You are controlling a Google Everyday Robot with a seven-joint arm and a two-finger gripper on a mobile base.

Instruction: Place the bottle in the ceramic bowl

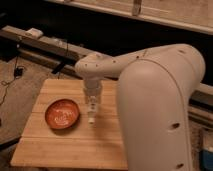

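Observation:
The ceramic bowl (62, 114) is orange-red with a pale swirl inside and sits on the left part of the wooden table (65, 147). My gripper (92, 106) points down just right of the bowl. It is shut on the small white bottle (92, 114). The bottle hangs upright with its narrow end down, above the table, beside the bowl's right rim and outside it. The white arm (150, 90) fills the right side of the view and hides the table's right part.
A long dark ledge (50, 47) runs behind the table with a small white box (35, 33) on it. Black cables (17, 70) lie on the floor at the left. A blue object (207, 155) shows at the bottom right.

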